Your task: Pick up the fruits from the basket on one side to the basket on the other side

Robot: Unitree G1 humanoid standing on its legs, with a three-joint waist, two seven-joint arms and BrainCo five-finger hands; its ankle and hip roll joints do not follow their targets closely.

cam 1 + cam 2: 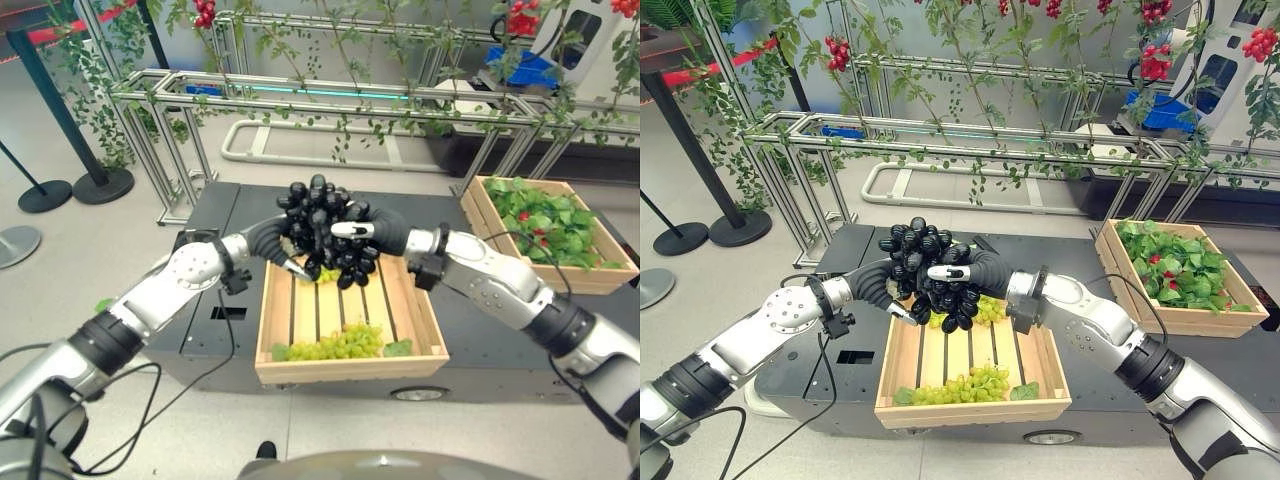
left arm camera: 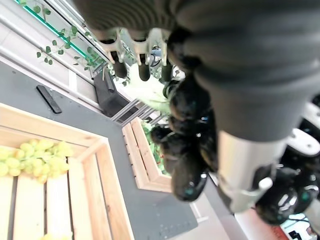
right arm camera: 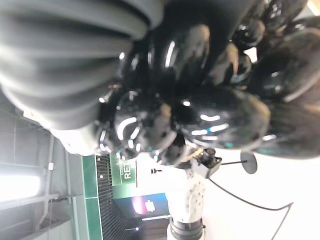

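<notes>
A pale wooden slatted crate (image 1: 300, 372) sits nearest the robot on a dark grey low platform (image 1: 215, 215). A bunch of green grapes (image 1: 345, 343) lies against the crate's near wall, beside a green leaf (image 1: 398, 348). A second green bunch (image 1: 327, 274) lies toward the far wall, partly hidden.

Above the far half of this crate, a large bunch of glossy black grapes (image 1: 325, 232) is held clear of the slats between both hands. The left hand (image 1: 278, 243) comes in from the left with its fingers curled against the bunch; one silver-tipped finger (image 1: 296, 267) shows beneath the fruit. The right hand (image 1: 372, 230) grips from the opposite side, its thumb (image 1: 352, 229) laid across the front of the bunch. In the right wrist view the black grapes press close against the hand's ribbed cover.

Farther right on the platform, well apart, stands a second wooden crate (image 1: 604, 281) holding green leaves with small red fruits (image 1: 545, 218).

Beyond the platform runs an aluminium frame (image 1: 300, 95) draped with leafy vines.
</notes>
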